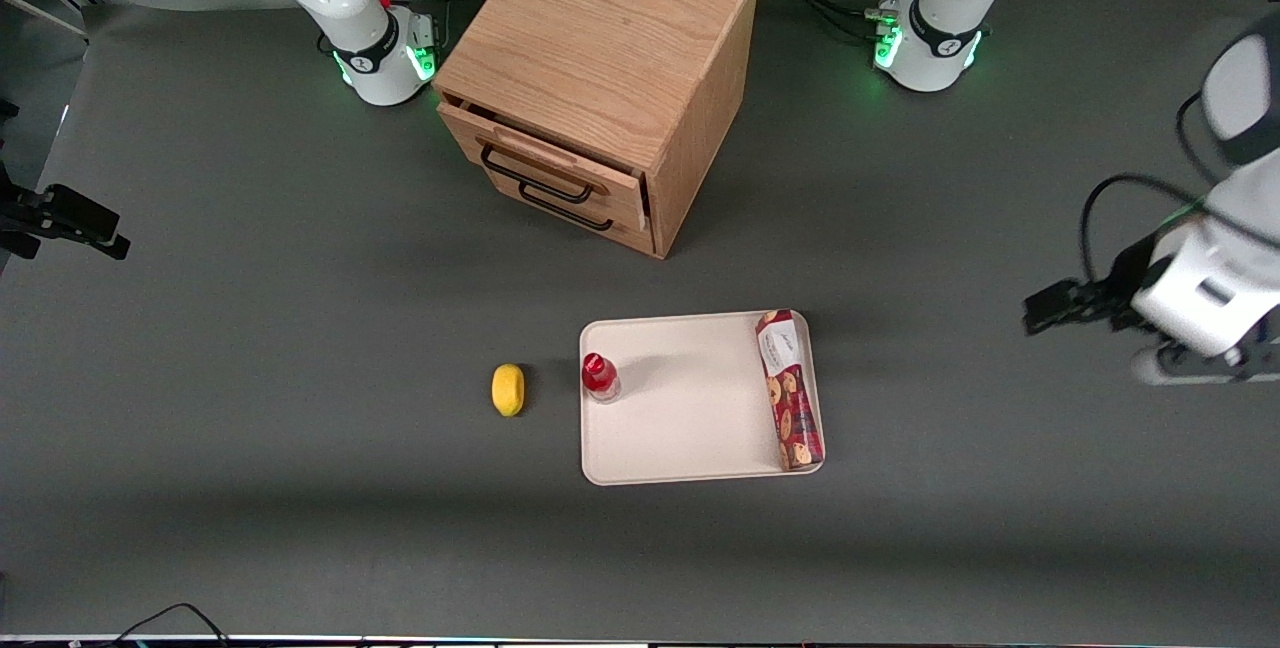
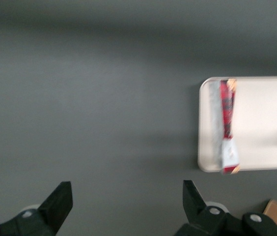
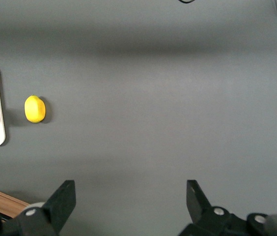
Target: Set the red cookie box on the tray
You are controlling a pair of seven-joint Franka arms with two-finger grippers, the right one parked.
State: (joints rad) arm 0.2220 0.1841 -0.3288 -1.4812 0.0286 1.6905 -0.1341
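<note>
I read the placing as done: the red cookie box [image 1: 790,390] lies flat on the tray [image 1: 690,428], along the tray's edge toward the working arm's end of the table, its white label end farther from the front camera. My gripper [image 2: 127,204] is well apart from the tray, out toward the working arm's end of the table and raised over bare mat, fingers spread wide with nothing between them. What remains for me, I judge, is only to get the arm clear cleanly: I would hold the fingers apart, keep height, and avoid any sweep back over the tray's edge, since the box sits so close to the rim that a knock could tip it over the low lip. The tray also carries a small red-capped bottle [image 1: 600,377], upright at the tray's edge toward the parked arm's end, well apart from the box, with bare tray between them. A lemon [image 1: 508,389] lies on the mat near the tray, just past the bottle. The wooden drawer cabinet [image 1: 600,78] stands farther from the front camera than the tray; its upper drawer looks slightly open, contents hidden.
</note>
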